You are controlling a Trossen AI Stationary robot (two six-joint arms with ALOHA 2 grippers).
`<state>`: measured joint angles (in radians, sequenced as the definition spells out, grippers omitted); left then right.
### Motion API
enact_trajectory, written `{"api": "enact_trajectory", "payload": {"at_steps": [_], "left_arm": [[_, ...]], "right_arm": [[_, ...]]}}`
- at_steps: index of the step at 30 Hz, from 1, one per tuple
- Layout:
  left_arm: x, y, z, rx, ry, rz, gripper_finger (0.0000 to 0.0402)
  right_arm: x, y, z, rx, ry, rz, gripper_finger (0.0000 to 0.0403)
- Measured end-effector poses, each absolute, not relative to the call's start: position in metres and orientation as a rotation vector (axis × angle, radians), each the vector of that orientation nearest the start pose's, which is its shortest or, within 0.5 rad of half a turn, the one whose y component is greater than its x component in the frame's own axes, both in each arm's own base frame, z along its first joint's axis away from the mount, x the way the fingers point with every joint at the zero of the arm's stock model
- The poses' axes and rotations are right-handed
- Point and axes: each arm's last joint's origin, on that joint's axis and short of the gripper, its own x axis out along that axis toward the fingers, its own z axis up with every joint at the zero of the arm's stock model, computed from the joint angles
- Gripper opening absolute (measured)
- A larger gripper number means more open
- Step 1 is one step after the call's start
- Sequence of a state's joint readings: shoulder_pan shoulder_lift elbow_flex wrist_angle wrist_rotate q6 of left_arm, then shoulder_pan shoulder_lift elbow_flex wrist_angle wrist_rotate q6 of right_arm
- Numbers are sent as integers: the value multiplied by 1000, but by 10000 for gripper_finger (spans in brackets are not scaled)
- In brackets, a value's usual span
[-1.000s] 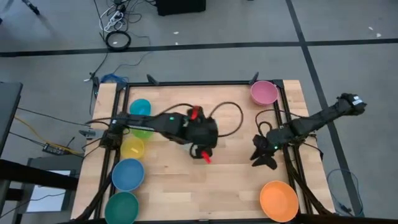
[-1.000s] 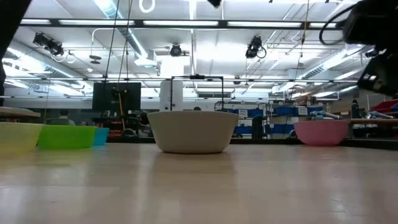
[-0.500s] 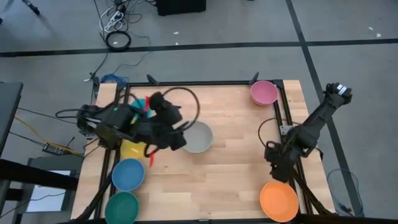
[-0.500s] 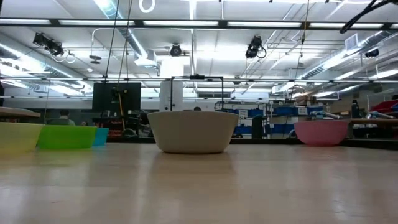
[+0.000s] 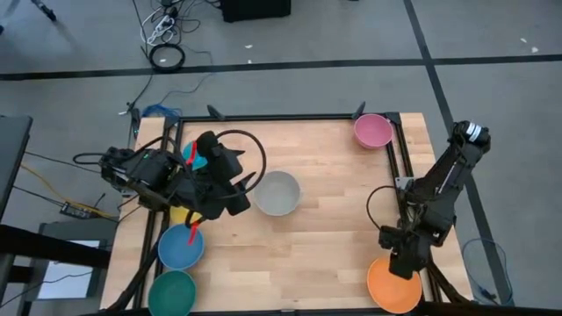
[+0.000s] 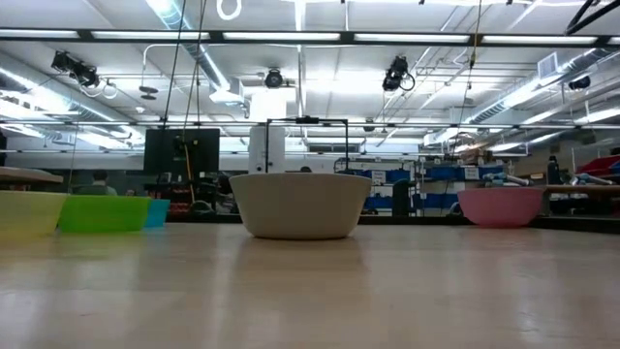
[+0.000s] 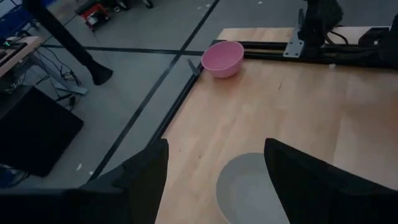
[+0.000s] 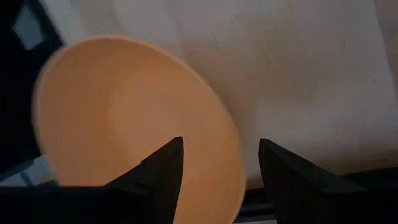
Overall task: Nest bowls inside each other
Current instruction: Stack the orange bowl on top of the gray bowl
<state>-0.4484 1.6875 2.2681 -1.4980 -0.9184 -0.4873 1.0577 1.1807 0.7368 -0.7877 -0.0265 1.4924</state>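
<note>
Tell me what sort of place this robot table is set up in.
Probably a robotics lab or workshop in an industrial hall: the wooden table stands on a grey concrete floor with loose cables, and beyond the table hang ceiling light strips over benches.

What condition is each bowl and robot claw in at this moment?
Pale grey bowl: upright, empty, alone mid-table.
Pink bowl: upright, empty, at a corner.
Orange bowl: upright, empty.
Blue bowl: upright, not nested.
Dark green bowl: upright, not nested.
Left gripper: open, holding nothing, beside the grey bowl.
Right gripper: open, above the orange bowl's rim.
</note>
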Motion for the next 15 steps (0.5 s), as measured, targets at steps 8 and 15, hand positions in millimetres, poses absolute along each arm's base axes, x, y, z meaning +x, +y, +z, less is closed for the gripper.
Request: {"api": "enact_trajectory", "payload": {"at_steps": [8, 15], "left_arm": [[254, -107, 483, 130, 578, 557, 273], [252, -113, 482, 124, 574, 536, 273]], "right_arm": [[97, 175, 193, 522, 1490, -170, 196], [99, 178, 188, 506, 1501, -187, 144]]}}
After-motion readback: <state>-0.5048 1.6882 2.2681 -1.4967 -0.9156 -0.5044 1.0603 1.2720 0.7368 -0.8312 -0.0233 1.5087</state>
